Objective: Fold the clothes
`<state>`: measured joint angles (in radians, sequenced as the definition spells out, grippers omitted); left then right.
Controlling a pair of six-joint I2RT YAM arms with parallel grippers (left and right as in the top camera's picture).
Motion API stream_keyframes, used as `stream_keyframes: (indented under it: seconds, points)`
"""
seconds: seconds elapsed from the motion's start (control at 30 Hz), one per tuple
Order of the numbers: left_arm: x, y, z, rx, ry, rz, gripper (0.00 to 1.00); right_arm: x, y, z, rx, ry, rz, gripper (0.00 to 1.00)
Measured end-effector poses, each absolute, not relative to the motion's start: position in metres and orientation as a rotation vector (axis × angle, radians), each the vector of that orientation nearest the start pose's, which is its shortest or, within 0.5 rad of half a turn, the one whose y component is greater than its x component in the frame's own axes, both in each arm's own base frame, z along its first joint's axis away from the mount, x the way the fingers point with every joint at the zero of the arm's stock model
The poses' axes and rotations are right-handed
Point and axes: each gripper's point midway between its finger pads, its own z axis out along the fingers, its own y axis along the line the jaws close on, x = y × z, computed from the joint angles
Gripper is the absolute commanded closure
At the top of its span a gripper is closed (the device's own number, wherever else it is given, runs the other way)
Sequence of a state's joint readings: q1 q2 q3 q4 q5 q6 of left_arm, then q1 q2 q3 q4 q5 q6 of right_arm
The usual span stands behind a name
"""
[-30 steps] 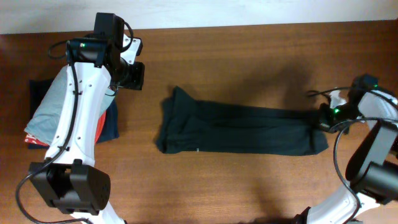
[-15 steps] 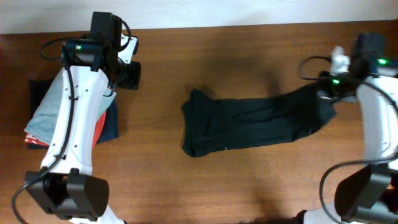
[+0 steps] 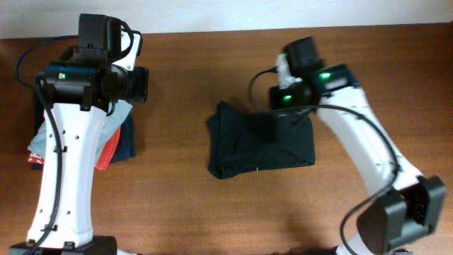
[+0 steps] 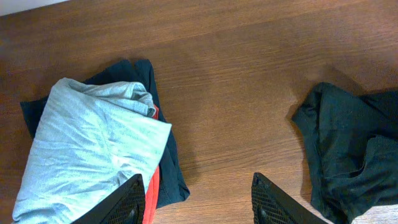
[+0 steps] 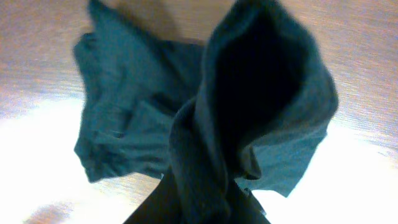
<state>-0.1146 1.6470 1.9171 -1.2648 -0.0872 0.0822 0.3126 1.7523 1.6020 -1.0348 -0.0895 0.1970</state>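
Observation:
The black T-shirt (image 3: 244,145) lies folded over on the brown table (image 3: 212,64) at centre. My right gripper (image 3: 272,122) is shut on a bunched fold of it and holds that fold up over the shirt's middle. In the right wrist view the raised fold (image 5: 261,106) covers the middle of the frame, hiding the fingers, with the rest of the shirt (image 5: 124,112) below. My left gripper (image 4: 199,202) is open and empty above bare wood, between the garment pile and the shirt's left edge (image 4: 336,143).
A pile of folded garments sits at the table's left edge: a light grey-blue one (image 3: 49,124) (image 4: 87,143) on top of an orange-red one (image 4: 152,193) and a navy one (image 3: 126,142). The left arm reaches over this pile.
My right gripper has carried the shirt's right end up and leftward over the shirt, doubling it to about half its length. The left arm shifted slightly left.

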Motion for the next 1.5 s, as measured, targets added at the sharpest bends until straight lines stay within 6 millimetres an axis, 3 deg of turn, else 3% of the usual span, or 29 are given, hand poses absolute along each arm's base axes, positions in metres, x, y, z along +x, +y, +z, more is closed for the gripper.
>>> stream_keyframes:
  seconds: [0.2,0.37,0.4,0.47,0.53,0.57,0.67,0.83,0.9,0.97,1.07,1.17,1.33,1.5]
  points:
    - [0.392,-0.03,0.294,0.219,2.556,0.1,0.45,0.386,0.194,0.119,-0.289,2.843,0.269,0.96]
    - [0.392,-0.03,0.294,0.219,2.556,0.1,0.45,0.383,0.221,0.089,-0.351,2.877,0.273,0.96]
    - [0.392,-0.03,0.294,0.219,2.556,0.1,0.45,0.382,0.226,0.087,-0.365,2.874,0.277,0.94]
    - [0.392,-0.03,0.294,0.219,2.556,0.1,0.45,0.38,0.234,0.088,-0.379,2.861,0.292,0.58]
    - [0.392,-0.03,0.294,0.219,2.556,0.1,0.45,0.382,0.241,0.09,-0.392,2.842,0.314,0.71]
    - [0.392,-0.03,0.294,0.219,2.557,0.1,0.45,0.384,0.248,0.092,-0.405,2.822,0.354,0.71]
    - [0.391,-0.03,0.294,0.22,2.56,0.099,0.45,0.384,0.262,0.097,-0.47,2.789,0.455,0.51]
    - [0.391,-0.03,0.293,0.22,2.563,0.1,0.45,0.379,0.263,0.098,-0.5,2.798,0.513,0.49]
    - [0.391,-0.03,0.293,0.22,2.564,0.1,0.45,0.379,0.253,0.1,-0.477,2.819,0.508,0.51]
    - [0.391,-0.03,0.293,0.22,2.563,0.1,0.45,0.377,0.236,0.102,-0.431,2.856,0.486,0.71]
    - [0.391,-0.03,0.293,0.22,2.563,0.1,0.45,0.382,0.208,0.104,-0.333,2.893,0.455,0.87]
    - [0.391,-0.03,0.293,0.22,2.563,0.1,0.45,0.386,0.187,0.102,-0.264,2.916,0.425,0.9]
    - [0.391,-0.03,0.293,0.22,2.563,0.1,0.44,0.384,0.196,0.091,-0.284,2.916,0.427,0.94]
    - [0.391,-0.03,0.293,0.22,2.563,0.1,0.45,0.372,0.211,0.053,-0.303,2.987,0.421,0.95]
